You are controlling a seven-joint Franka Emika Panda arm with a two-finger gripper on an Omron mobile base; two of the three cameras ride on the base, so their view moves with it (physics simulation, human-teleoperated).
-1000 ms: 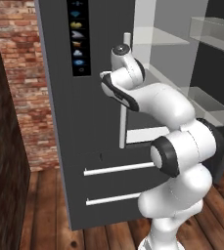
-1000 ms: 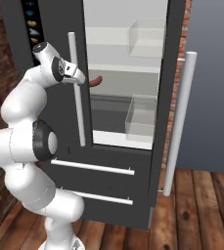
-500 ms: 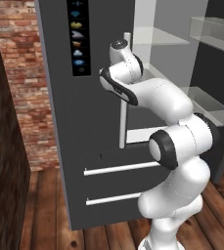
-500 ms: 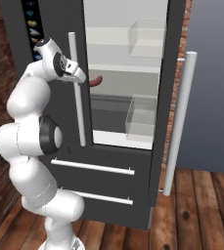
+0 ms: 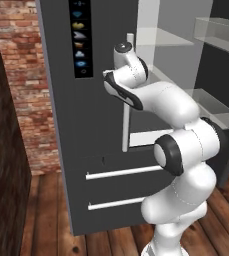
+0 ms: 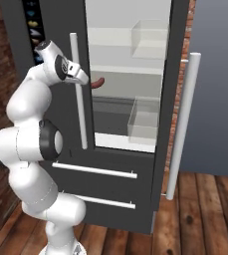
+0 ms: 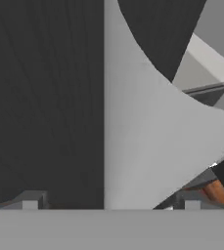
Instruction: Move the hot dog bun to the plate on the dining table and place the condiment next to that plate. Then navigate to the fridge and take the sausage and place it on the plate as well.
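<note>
At the fridge (image 5: 76, 150) in the left base view, the arm is reaching toward the open compartment. Right base view: sausage (image 6: 98, 82) is lying on a shelf just beyond the hand, not yet taken. Hand view: jaws are standing wide, holding nothing, wooden floor at lower right; the fetch-and-plate step is looking still ahead.
</note>
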